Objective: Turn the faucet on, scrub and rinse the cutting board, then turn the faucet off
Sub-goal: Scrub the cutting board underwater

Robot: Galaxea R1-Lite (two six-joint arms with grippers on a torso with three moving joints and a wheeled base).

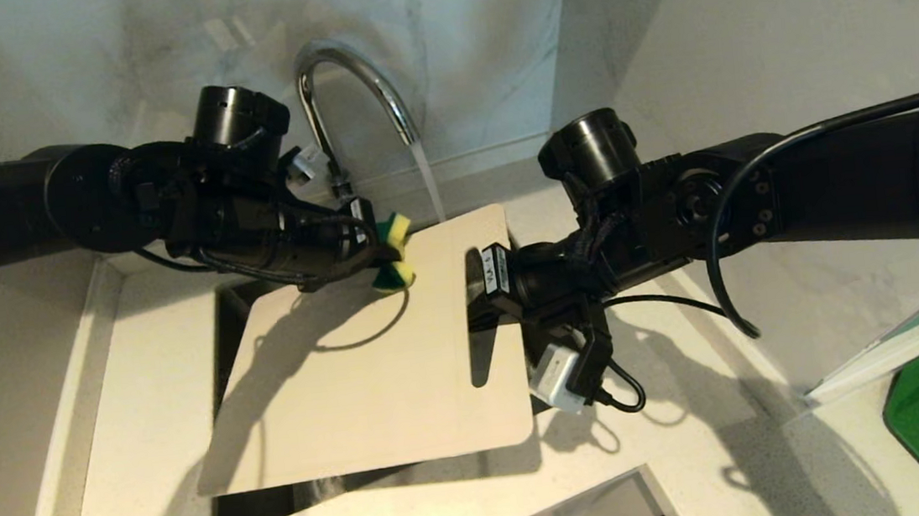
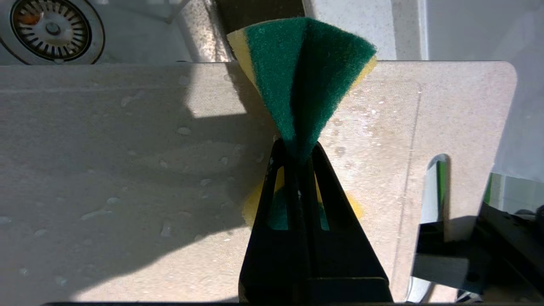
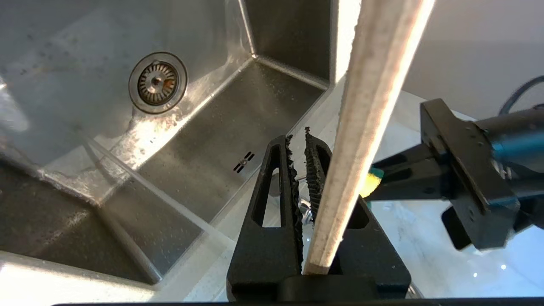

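Holding the cutting board (image 1: 369, 368) above the stainless sink (image 3: 204, 127), the right gripper (image 1: 486, 289) is pinching the board's short end beside the handle slot (image 1: 482, 365), with the board's edge caught between its 2 black fingers (image 3: 272, 199). Reaching in from the robot's left, the left gripper (image 1: 387, 252) is squeezing a folded green-and-yellow sponge (image 2: 301, 80) tight between its pressed-together fingers and is resting it on the wet, droplet-speckled board near its far edge. Behind them, the chrome gooseneck faucet (image 1: 350, 83) is running, and its stream of water (image 1: 428, 181) is falling at the board's far edge.
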